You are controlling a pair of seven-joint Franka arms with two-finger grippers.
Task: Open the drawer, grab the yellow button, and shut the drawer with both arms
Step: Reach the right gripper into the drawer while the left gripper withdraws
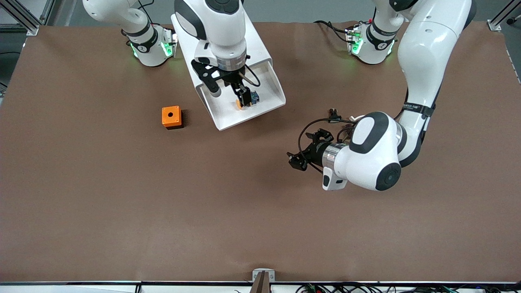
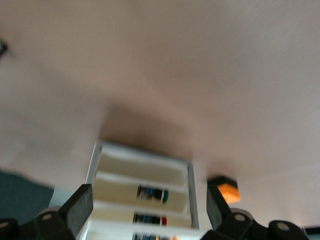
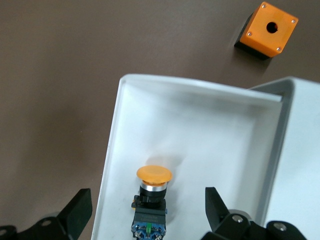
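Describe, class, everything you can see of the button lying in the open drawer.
The button is tiny, with a round, glossy orange cap, a silvery collar under it, and a black-and-blue body that looks like plastic. It lies on its side on the white drawer's floor, cap pointing toward a side wall of the drawer. The right hand hangs over it, open, its fingers either side without touching.

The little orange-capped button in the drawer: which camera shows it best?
The right wrist view: the button is seen from above, lying in the open drawer. The front view shows it small, partly hidden by the right hand. The left wrist view doesn't show it clearly.
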